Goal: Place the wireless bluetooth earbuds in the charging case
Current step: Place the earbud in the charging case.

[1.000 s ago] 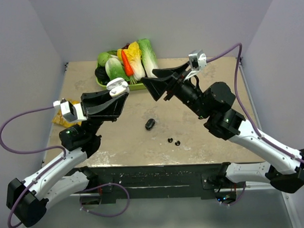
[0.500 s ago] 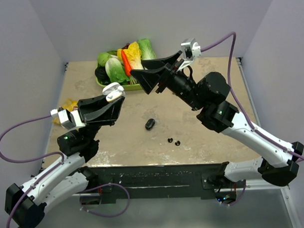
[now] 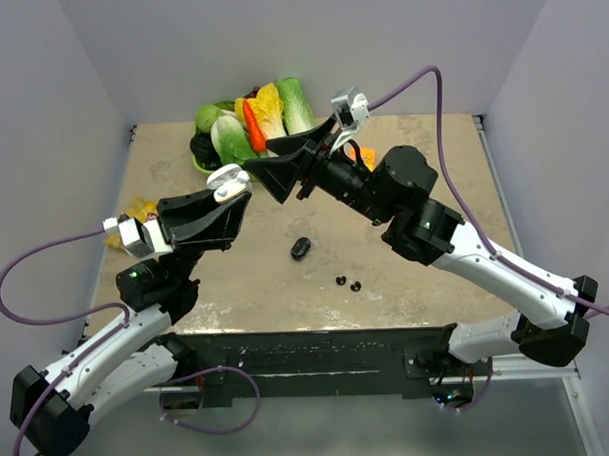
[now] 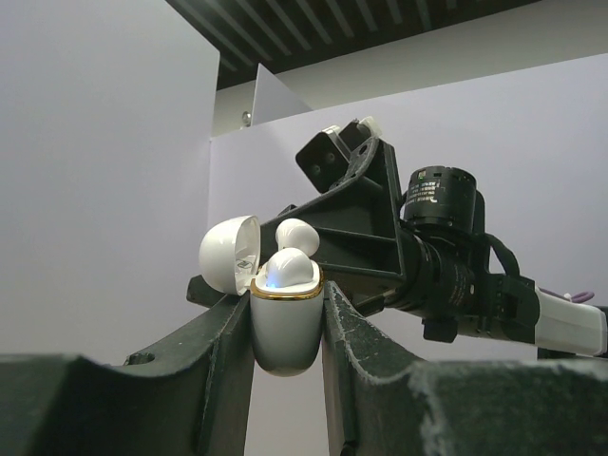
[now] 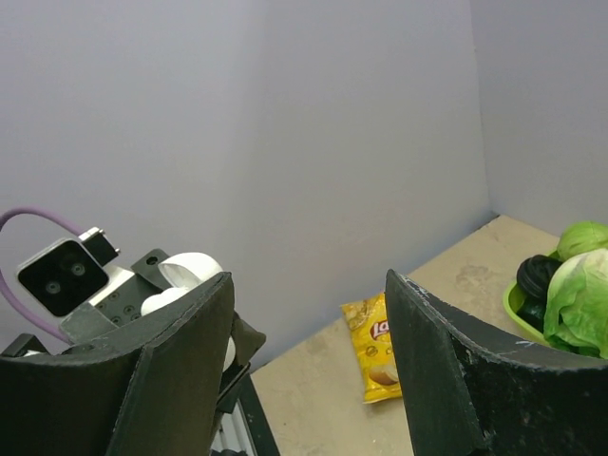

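Two black earbuds (image 3: 340, 281) lie loose on the table (image 3: 236, 280), untouched. Left gripper (image 4: 282, 309) is clamped on the open white charging case (image 4: 285, 337), with two white earbuds (image 4: 291, 269) seated in it. Right gripper (image 3: 280, 161), jaws spread and empty, has swung left to just beside the case. Judgement: it is lining up to work on the case.

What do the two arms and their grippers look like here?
The left arm and right arm have white shells with black joints. The left gripper and right gripper each have two broad black wedge-shaped fingers. A purple cable runs to a small white camera on each wrist.
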Tool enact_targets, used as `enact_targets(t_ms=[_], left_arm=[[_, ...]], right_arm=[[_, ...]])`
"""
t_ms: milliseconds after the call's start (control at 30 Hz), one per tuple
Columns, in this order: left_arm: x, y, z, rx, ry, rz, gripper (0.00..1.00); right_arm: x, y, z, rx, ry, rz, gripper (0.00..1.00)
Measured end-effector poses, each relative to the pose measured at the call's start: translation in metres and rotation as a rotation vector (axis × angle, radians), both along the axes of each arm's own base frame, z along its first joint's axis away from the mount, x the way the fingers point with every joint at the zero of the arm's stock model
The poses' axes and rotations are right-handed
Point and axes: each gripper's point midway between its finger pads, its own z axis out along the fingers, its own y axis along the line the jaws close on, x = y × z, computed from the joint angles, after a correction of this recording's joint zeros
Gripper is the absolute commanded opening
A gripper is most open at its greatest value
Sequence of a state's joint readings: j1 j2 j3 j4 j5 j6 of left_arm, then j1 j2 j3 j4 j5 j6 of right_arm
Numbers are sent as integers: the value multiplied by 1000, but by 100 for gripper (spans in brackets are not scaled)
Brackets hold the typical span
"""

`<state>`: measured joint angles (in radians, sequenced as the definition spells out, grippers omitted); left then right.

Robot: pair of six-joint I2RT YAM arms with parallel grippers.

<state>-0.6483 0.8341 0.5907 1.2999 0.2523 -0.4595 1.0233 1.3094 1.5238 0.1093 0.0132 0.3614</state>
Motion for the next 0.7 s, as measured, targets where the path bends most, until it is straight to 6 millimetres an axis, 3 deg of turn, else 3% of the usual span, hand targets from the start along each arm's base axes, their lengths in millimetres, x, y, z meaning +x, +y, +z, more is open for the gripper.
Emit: enact_targets(t_ms=[367, 700], left_arm=[[1, 1, 1, -9, -7, 10, 0], [4, 0, -3, -8, 5, 15, 0]], right_arm=[[-15, 1, 6, 3, -23, 22, 68], [-15, -1, -2, -13, -11, -1, 68]])
